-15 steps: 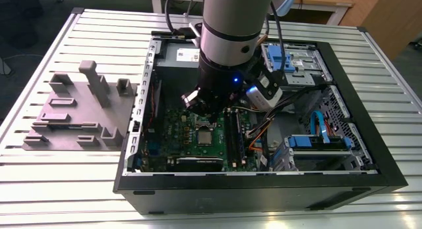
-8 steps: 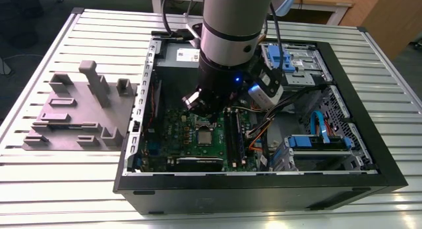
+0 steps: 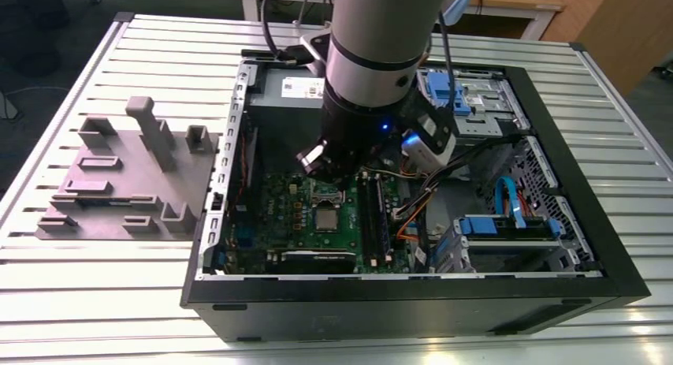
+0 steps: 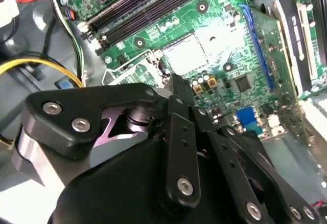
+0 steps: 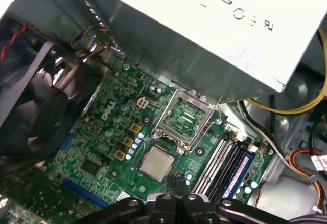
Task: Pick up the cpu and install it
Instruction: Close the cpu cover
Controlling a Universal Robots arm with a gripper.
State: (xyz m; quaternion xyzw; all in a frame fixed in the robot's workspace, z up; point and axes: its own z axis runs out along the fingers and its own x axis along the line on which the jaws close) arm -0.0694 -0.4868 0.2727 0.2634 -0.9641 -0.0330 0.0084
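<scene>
The cpu point(image 5: 156, 161) is a small silver square lying flat in its socket on the green motherboard point(image 5: 97, 147); it also shows as the cpu point(image 3: 328, 219) in the exterior view and the cpu point(image 4: 186, 55) in the second wrist view. The socket's metal hold-down frame point(image 5: 184, 117) stands hinged open beside it. My gripper point(image 5: 176, 179) hangs just above the board at the chip's edge, its black fingers point(image 4: 180, 111) together and nothing between them. In the exterior view the gripper point(image 3: 328, 176) sits low inside the open computer case point(image 3: 568, 247).
A grey power supply box point(image 5: 204, 24) overhangs the board, and a black fan point(image 5: 36, 96) stands close on one side. Memory slots point(image 5: 225, 162) and loose cables point(image 5: 286, 106) lie beside the socket. A grey parts fixture point(image 3: 126, 176) rests on the slatted table at the exterior view's left.
</scene>
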